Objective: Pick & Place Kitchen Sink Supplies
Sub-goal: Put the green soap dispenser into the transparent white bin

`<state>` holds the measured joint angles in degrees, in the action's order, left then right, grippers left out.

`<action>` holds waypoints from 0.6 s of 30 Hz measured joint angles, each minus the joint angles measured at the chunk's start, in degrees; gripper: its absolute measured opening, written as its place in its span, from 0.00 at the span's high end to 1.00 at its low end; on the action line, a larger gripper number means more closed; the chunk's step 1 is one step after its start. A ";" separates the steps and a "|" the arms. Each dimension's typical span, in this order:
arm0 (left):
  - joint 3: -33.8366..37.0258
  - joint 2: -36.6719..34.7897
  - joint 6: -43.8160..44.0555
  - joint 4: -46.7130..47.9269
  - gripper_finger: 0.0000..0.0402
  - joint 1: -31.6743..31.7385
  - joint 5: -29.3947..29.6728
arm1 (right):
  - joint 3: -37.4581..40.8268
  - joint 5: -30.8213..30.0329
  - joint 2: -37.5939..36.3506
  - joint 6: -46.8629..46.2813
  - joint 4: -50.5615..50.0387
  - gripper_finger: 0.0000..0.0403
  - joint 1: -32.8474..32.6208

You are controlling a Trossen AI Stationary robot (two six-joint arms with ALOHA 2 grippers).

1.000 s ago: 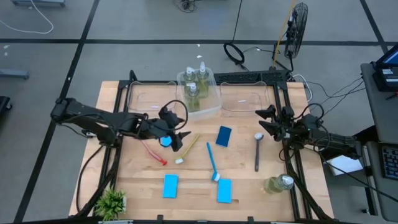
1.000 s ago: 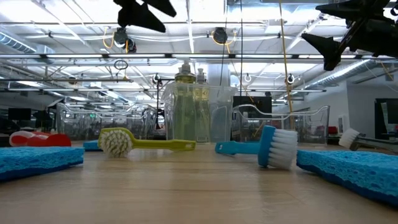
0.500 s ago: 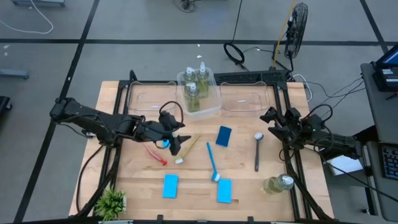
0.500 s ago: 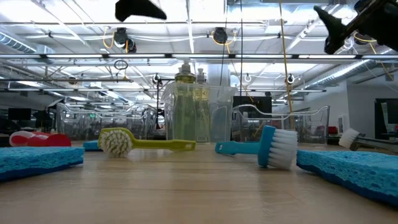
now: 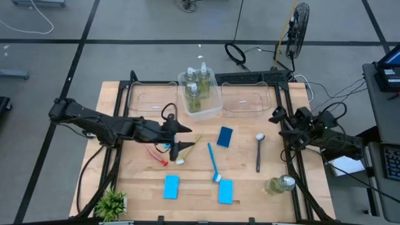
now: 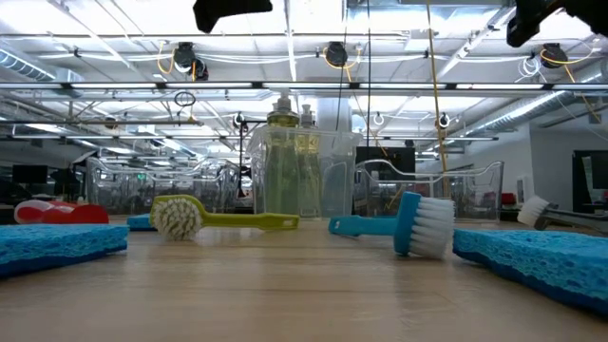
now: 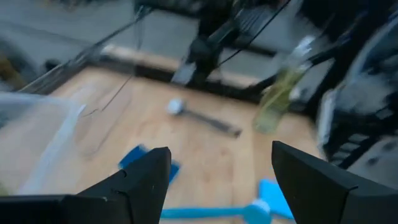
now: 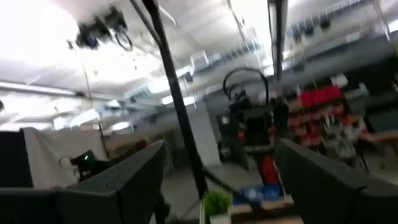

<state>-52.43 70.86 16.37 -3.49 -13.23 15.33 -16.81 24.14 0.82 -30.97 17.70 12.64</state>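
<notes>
hovering my left gripper (image 5: pixel 181 139), fingers apart and empty, over the desk (image 5: pixel 125 181) | yellow-green brush (image 5: pixel 188 149) directly beneath, long axis running diagonally toward the bins | right gripper (image 5: pixel 278 117) apart, farther off

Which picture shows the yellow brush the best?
The low view: the yellow brush lies side-on, bristles and handle clear. From the high view the left gripper partly covers it. Neither wrist view shows it.

left hand (image 5: pixel 179 137): fingers spread, empty | right hand (image 5: pixel 275 116): fingers spread, raised
</notes>
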 joint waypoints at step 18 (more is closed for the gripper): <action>34.26 -15.28 0.62 -38.36 0.31 0.41 -2.71 | -21.89 0.04 4.35 3.63 -36.93 0.27 0.00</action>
<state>-18.17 55.58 16.99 -41.85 -12.82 12.61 -38.70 24.18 5.17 -27.33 -19.23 12.64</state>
